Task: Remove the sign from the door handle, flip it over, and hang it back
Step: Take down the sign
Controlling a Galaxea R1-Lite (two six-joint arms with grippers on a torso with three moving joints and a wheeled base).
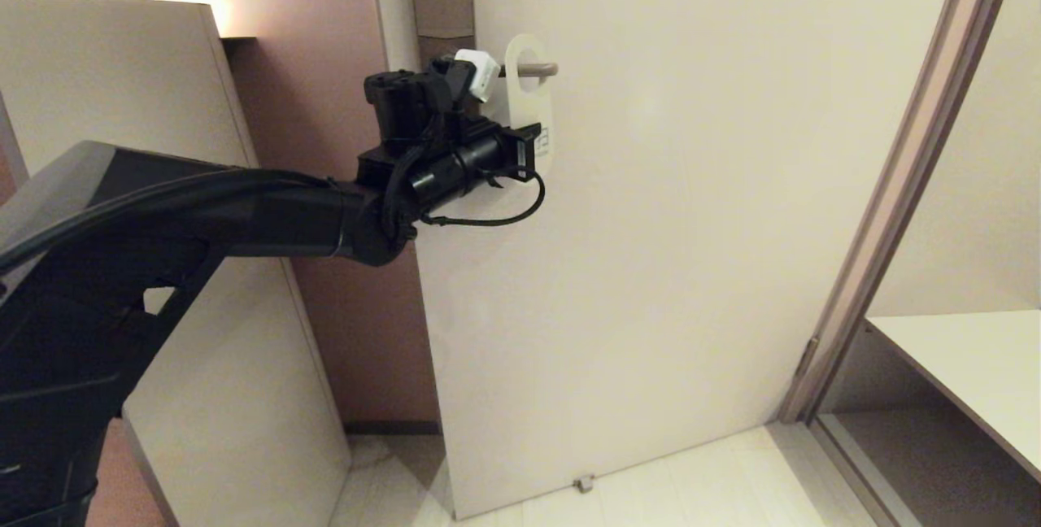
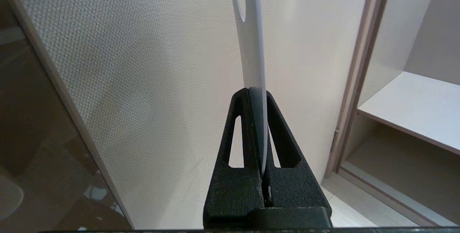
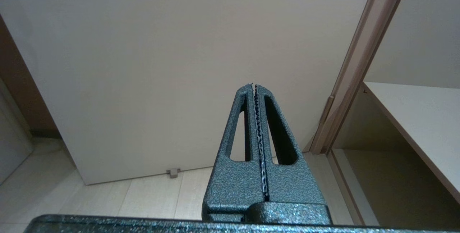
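Note:
A white door-hanger sign [image 1: 529, 108] hangs with its round hole over the metal door handle [image 1: 537, 69] on the pale door [image 1: 691, 226]. My left gripper [image 1: 529, 149] reaches up from the left and is shut on the sign's lower part. In the left wrist view the sign [image 2: 253, 53] shows edge-on, clamped between the black fingers [image 2: 239, 125], rising from my left gripper [image 2: 256, 94]. My right gripper [image 3: 253, 86] is shut and empty, low down, facing the door's lower part; it does not show in the head view.
A brown door frame [image 1: 895, 210] stands right of the door, with a pale shelf [image 1: 968, 364] beyond it. A beige panel [image 1: 122, 145] and a pink wall [image 1: 325, 63] stand on the left. A small door stop [image 1: 582, 483] sits at the door's bottom edge.

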